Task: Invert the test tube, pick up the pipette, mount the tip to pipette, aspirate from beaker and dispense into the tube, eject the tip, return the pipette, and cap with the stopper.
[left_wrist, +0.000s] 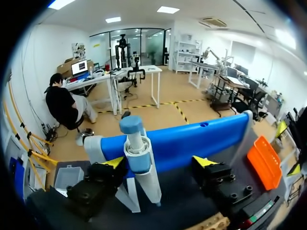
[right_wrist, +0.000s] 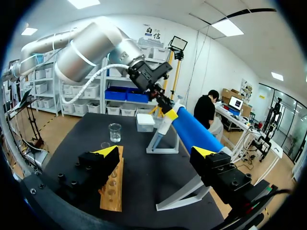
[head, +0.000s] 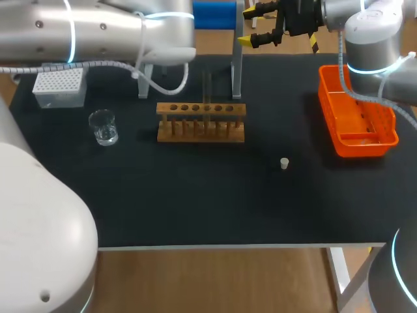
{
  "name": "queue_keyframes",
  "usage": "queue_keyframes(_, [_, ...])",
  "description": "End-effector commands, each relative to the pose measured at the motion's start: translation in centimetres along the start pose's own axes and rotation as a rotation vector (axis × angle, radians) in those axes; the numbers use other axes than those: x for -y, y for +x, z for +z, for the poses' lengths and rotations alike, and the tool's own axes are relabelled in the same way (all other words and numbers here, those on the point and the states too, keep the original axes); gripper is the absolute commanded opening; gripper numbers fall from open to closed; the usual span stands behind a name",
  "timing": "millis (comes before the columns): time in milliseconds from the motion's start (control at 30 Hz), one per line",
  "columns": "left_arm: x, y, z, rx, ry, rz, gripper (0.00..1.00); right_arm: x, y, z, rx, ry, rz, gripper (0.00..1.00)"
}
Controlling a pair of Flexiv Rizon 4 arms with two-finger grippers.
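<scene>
L gripper (left_wrist: 159, 163) is at the blue pipette stand (left_wrist: 206, 139) at the back of the table (head: 195, 208), fingers spread wide. The pipette (left_wrist: 139, 158) hangs on the stand between them, much nearer one finger than the other. Can't tell if that finger touches it; the far one is clearly apart, so no pinch. R gripper (right_wrist: 154, 151) is up over the back of the table, right of the stand, jaws also spread w/ nothing between them. The wooden rack (head: 202, 122) sits mid-table, below and ahead of the R gripper's fingers. A faint clear tube (head: 207, 91) seems to stand upright in it. Beaker (head: 103, 127) is left of the rack and the tip box (head: 60, 87) behind it. Stopper (head: 284, 163) lies alone right of the rack, w/ the orange basket (head: 339, 140) further right.
</scene>
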State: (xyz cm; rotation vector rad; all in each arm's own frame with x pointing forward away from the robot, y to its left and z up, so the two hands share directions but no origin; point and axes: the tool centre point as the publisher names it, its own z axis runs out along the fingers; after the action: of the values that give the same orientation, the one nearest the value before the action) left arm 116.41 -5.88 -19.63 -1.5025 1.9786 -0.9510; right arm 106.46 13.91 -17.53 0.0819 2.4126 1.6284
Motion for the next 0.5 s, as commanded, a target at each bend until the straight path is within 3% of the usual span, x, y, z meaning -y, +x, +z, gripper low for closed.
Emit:
queue_keyframes(33, [-0.4,0.4,-1.0,-0.001,0.011,-0.003,1.00,-0.1,-0.1,-0.1,-0.003,0.003,0.001,1.00])
queue_keyframes(300, [-1.0,1.5,-4.4,-0.046,0.041,-0.018,1.00,-0.1,-0.1,-0.1,-0.003,0.003,0.001,1.00])
queue_keyframes(500, [-1.7,3.4,-7.8,-0.201,0.149,0.067,1.00,-0.1,-0.1,-0.1,-0.003,0.003,0.001,1.00])
